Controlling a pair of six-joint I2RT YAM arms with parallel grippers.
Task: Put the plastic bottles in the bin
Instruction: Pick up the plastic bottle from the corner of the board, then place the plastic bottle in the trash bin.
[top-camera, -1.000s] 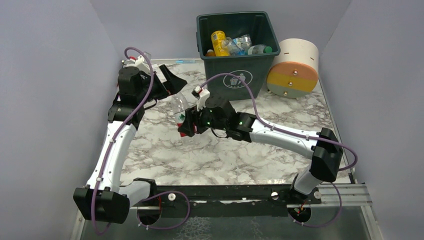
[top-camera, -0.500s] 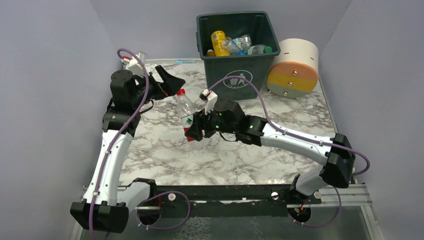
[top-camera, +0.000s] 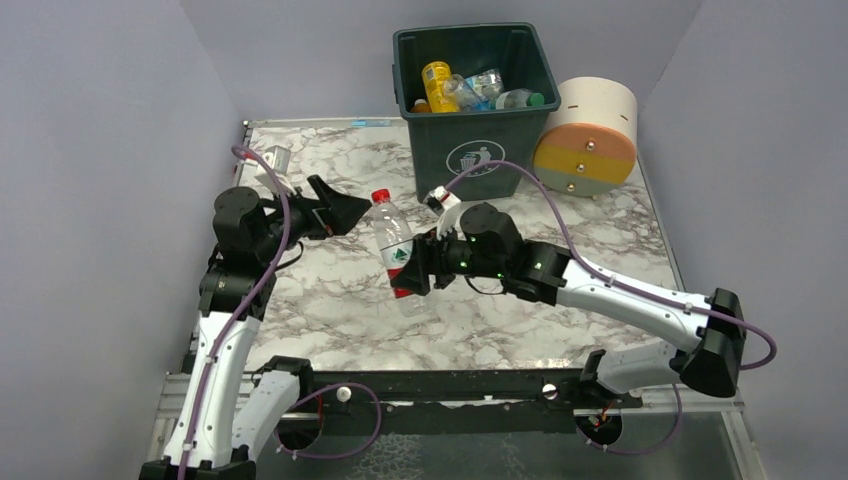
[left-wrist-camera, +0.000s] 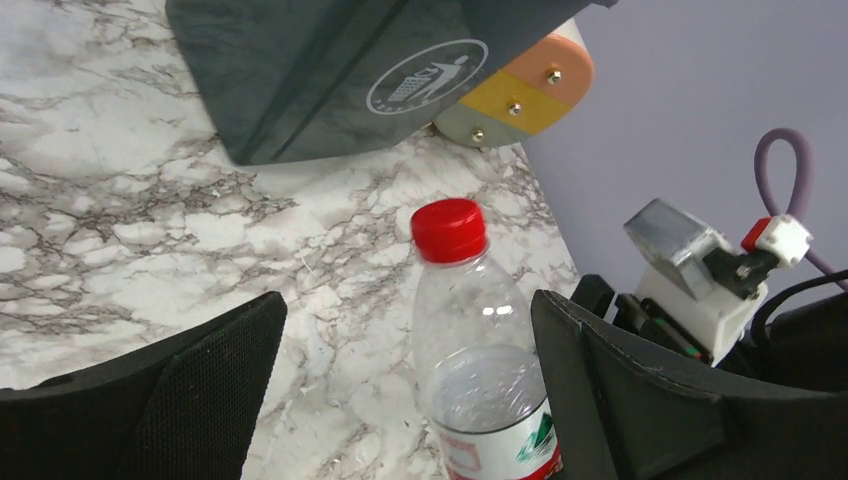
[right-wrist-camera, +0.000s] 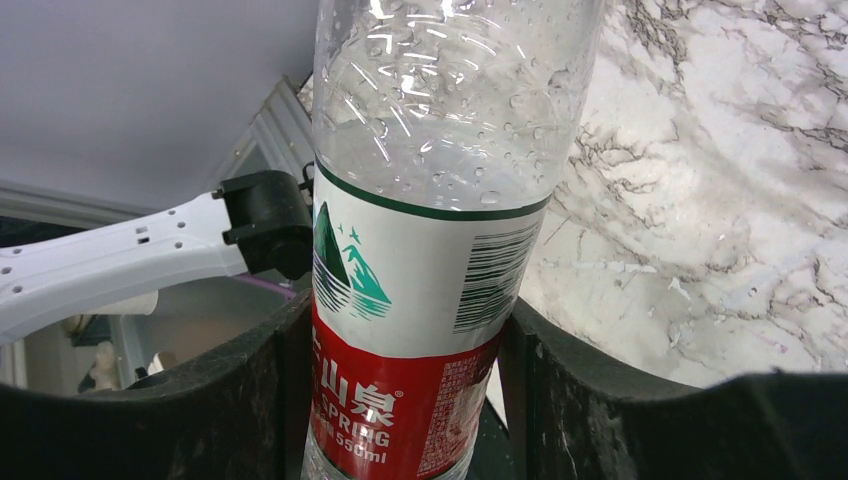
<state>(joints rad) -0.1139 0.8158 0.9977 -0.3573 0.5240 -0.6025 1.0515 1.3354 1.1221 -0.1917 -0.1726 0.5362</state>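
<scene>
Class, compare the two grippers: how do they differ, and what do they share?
The left gripper is open and empty; the right gripper is shut on the red-capped bottle. The left gripper points rightward; the right gripper points leftward. Both are black.

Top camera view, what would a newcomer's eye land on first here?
The clear red-capped bottle, gripped at its label by the right gripper near mid-table, stands out first. Behind it sits the dark green bin with several bottles inside, and the left gripper gapes open just left of the bottle.
</scene>
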